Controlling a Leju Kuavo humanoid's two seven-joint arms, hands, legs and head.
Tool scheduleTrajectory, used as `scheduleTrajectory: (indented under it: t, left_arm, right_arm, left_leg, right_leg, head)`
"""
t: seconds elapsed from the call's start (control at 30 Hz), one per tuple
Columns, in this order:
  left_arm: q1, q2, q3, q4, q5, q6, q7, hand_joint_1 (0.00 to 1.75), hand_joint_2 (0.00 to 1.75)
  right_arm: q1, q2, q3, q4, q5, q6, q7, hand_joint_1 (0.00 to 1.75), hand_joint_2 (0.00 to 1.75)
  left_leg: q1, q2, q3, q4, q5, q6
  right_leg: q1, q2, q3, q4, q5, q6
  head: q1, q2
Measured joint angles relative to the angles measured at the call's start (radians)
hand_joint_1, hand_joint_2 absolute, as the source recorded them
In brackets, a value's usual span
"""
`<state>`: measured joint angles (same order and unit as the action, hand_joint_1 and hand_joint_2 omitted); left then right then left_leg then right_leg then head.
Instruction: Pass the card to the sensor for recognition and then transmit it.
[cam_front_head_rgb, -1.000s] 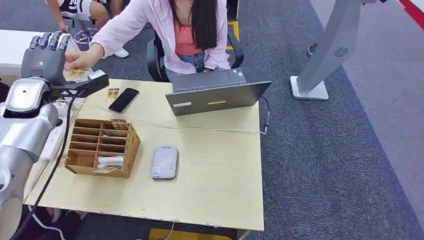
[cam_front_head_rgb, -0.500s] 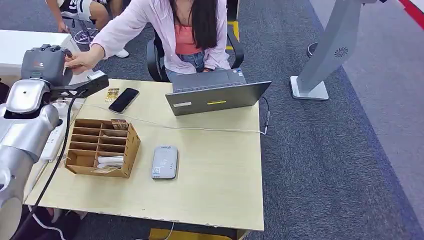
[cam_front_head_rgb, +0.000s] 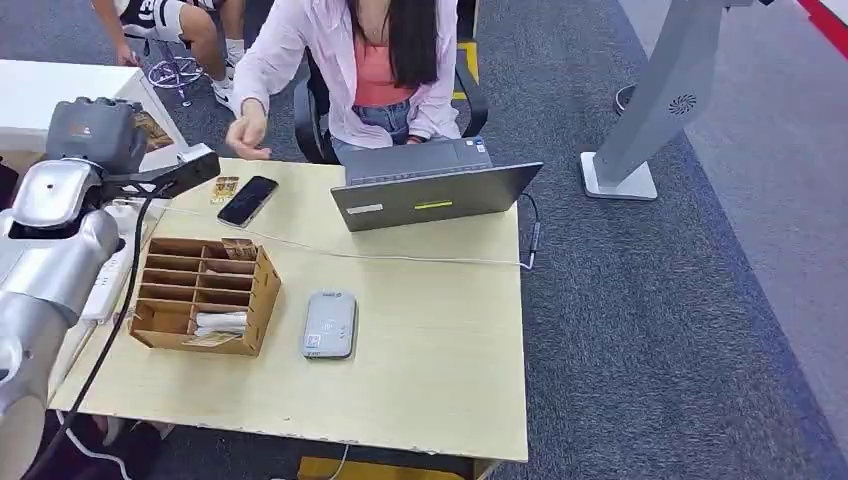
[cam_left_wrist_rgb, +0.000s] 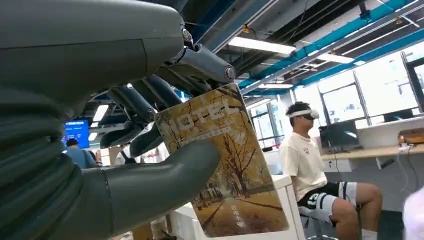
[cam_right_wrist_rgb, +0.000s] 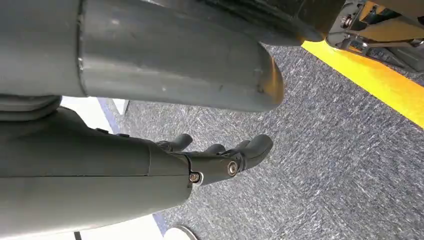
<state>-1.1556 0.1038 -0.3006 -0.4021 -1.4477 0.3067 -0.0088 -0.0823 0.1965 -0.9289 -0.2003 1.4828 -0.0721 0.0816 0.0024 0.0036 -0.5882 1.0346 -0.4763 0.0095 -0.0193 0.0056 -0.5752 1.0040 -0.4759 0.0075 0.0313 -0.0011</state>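
Note:
My left hand (cam_front_head_rgb: 95, 130) is raised at the table's far left corner and grips a yellow-brown picture card (cam_front_head_rgb: 152, 130). The left wrist view shows the card (cam_left_wrist_rgb: 225, 160) pinched between the thick thumb and the darker fingers (cam_left_wrist_rgb: 145, 100), standing out past them. The grey card sensor (cam_front_head_rgb: 330, 324) lies flat on the table near its middle, well away from that hand. My right hand (cam_right_wrist_rgb: 220, 160) hangs over grey carpet, fingers loosely extended, holding nothing.
A seated person's hand (cam_front_head_rgb: 245, 130) hovers over the table's far edge. A wooden slotted organiser (cam_front_head_rgb: 200, 295) stands left of the sensor. A black phone (cam_front_head_rgb: 248, 199), another card (cam_front_head_rgb: 224, 188), a laptop (cam_front_head_rgb: 430, 190) and a white cable lie on the wooden table (cam_front_head_rgb: 420, 380).
The person put the card into my left hand, whose fingers closed around it. The person's hand then let go and drew back to the right.

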Motion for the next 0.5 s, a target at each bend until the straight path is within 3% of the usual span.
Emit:
scheduleTrajectory:
  t: [0.23,0.5]
  left_arm:
    - [0.016,0.0,0.0,0.0,0.016,0.019,-0.031,1.75,1.75]
    - [0.129,-0.039,0.0,-0.07,0.098,0.122,-0.138,1.75,1.75]
  right_arm:
    - [0.0,0.0,0.0,0.0,0.001,0.0,0.0,0.0,0.0]
    - [0.0,0.0,0.0,0.0,-0.027,-0.007,0.007,0.0,0.0]
  left_leg:
    - [0.0,0.0,0.0,0.0,0.0,0.0]
    - [-0.001,-0.001,0.0,0.0,0.0,0.0]
  right_leg:
    - [0.0,0.0,0.0,0.0,0.0,0.0]
    - [0.0,-0.001,0.0,0.0,0.0,0.0]
  head:
    - [0.0,0.0]
    - [0.0,0.0]
